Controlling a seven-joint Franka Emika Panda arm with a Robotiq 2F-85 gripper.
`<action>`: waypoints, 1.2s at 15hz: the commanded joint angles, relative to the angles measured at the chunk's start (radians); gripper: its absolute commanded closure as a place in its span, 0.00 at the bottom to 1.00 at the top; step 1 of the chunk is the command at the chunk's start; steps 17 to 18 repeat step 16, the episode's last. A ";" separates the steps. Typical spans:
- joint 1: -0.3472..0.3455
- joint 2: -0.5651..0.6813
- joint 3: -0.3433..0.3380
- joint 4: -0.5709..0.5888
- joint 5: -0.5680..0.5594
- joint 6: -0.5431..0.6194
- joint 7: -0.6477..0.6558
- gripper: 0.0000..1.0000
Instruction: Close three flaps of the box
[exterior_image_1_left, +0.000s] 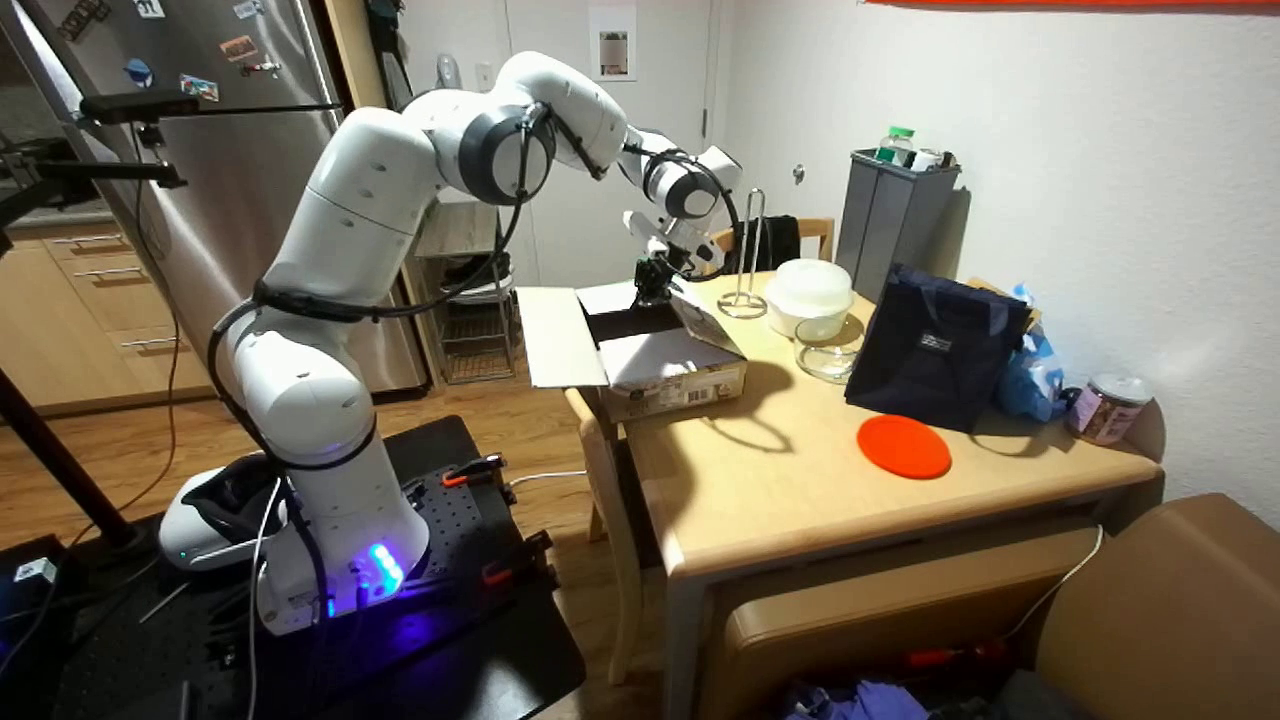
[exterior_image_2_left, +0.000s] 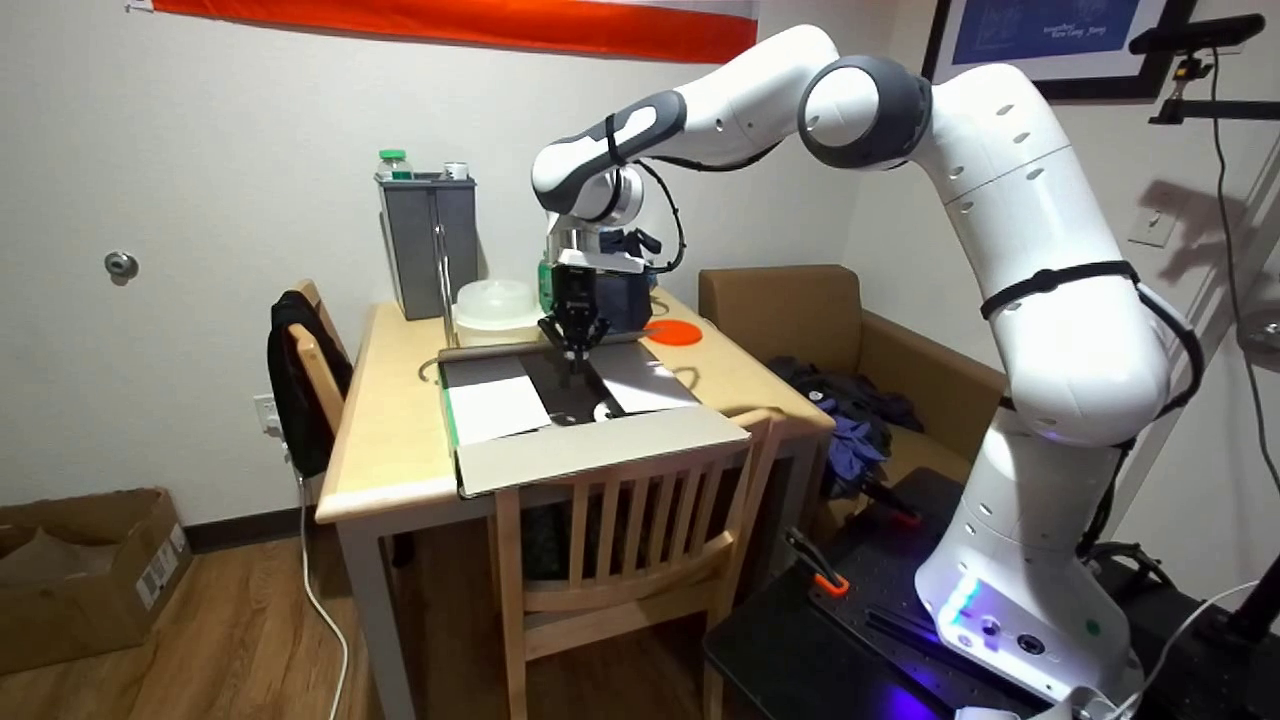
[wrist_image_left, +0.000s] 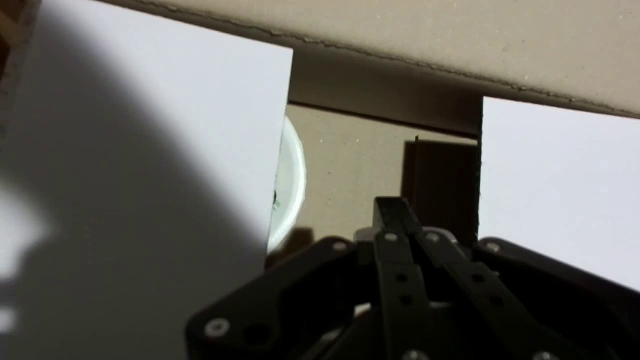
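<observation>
Toward 10 o'clock on the table (exterior_image_1_left: 800, 480) in an exterior view: the box (exterior_image_1_left: 680, 392), only partly covered. Already folded inward, two short flaps (exterior_image_2_left: 495, 400) — at 9 and 3 o'clock of the box in an exterior view — with a dark gap left between. Not yet closed: the chair-side long flap (exterior_image_2_left: 605, 450), spread outward at 6 o'clock in that same view over the back of a chair (exterior_image_2_left: 620, 560), and the far long flap (exterior_image_1_left: 708, 320), raised at 2 o'clock of the box in an exterior view, exact lean hard to tell.

Pointing down at the gap: the gripper (wrist_image_left: 397, 210), with fingers (wrist_image_left: 395, 260) pressed together and nothing between. Above the gap or slightly inside — cannot tell. At 9 o'clock of the fingers in the wrist view, partly under a short flap: a white round-rimmed thing (wrist_image_left: 298, 185) inside the box.

Judging by the lie of things, past the second flap and at the turn to the third. To do next: lift clear without dragging up a short flap, get behind the outer face of either long flap, then sweep inward and press down gently.
</observation>
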 joint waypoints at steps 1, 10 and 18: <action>0.008 -0.145 0.003 -0.190 0.000 0.074 0.006 1.00; 0.009 -0.303 0.011 -0.383 0.004 0.152 -0.005 1.00; 0.008 -0.300 0.019 -0.381 -0.007 0.172 -0.001 0.87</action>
